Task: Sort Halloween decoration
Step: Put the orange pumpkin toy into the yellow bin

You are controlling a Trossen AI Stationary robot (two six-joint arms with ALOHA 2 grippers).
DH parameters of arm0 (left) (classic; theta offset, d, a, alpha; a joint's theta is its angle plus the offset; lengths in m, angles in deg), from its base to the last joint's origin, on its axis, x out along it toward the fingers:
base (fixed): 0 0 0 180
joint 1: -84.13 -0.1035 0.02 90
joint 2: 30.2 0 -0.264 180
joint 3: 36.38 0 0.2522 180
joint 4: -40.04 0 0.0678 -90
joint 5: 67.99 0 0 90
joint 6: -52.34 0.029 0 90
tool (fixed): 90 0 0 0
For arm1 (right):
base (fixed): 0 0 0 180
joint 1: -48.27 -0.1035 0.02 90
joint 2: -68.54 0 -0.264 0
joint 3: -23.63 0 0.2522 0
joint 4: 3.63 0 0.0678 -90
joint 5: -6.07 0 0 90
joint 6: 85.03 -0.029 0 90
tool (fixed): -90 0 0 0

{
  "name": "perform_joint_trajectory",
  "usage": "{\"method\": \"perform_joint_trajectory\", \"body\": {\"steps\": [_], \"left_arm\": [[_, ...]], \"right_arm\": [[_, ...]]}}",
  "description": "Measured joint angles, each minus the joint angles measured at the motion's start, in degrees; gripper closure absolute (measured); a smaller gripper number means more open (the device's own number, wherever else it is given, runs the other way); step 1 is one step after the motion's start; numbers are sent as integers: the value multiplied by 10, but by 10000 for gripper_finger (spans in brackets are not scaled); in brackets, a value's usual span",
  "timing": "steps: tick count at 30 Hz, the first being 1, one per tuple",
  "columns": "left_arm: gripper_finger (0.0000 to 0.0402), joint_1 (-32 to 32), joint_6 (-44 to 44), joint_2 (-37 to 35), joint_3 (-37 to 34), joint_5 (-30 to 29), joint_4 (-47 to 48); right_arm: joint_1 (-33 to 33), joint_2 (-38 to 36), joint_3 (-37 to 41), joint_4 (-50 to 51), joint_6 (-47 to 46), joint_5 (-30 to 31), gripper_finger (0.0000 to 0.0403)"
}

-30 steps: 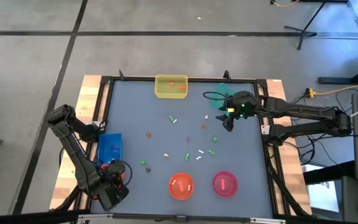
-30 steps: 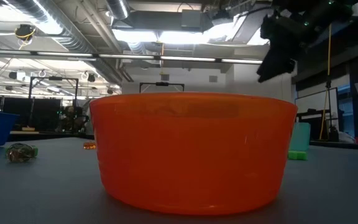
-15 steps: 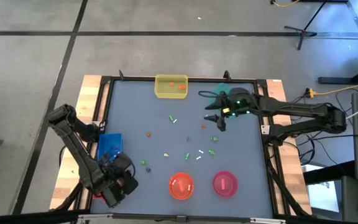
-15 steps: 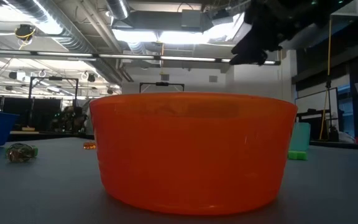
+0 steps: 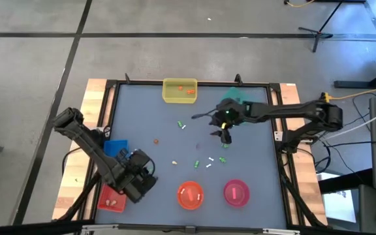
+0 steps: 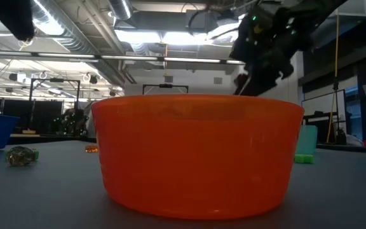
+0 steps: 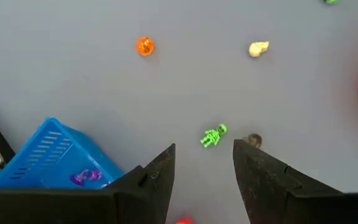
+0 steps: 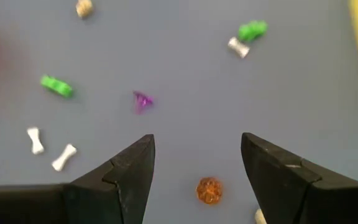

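Tiny trinkets lie scattered on the grey table (image 5: 142,111). My left gripper (image 7: 204,163) is open above the table's near left part (image 5: 140,180). Just past its fingertips lie a green skeleton (image 7: 213,135) and a dark grey trinket (image 7: 252,140); farther off are an orange trinket (image 7: 144,46) and a beige one (image 7: 258,48). My right gripper (image 8: 197,155) is open and points down over the middle right (image 5: 224,134). An orange pumpkin (image 8: 209,190) lies between its fingers. Beyond are a purple trinket (image 8: 142,101), a green one (image 8: 56,86) and two white bones (image 8: 64,157).
A yellow tray (image 5: 179,91) and a teal tray (image 5: 235,96) stand at the far edge. The blue tray (image 5: 114,150) and a red tray (image 5: 111,203) are on the left. An orange bowl (image 5: 190,194) and a pink bowl (image 5: 236,192) sit at the near edge.
My left gripper has swung out from the near left corner, moving right and toward the far edge past the blue tray. My right gripper has moved toward the table's left, away from the teal tray, and has tipped down over the trinkets.
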Motion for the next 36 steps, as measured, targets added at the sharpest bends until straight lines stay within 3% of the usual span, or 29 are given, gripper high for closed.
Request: {"method": "perform_joint_trajectory", "body": {"steps": [5,16,27,36], "left_arm": [[256,-20,1,0,0,0,0],[256,-35,28,0,0,2,-10],[256,-35,29,0,0,2,-20],[256,-35,30,0,0,2,-21]], "right_arm": [[0,53,0,-2,3,5,164],[1,118,0,-2,33,88,164],[1,144,-1,5,32,89,165],[1,145,-1,9,32,70,233]]}}
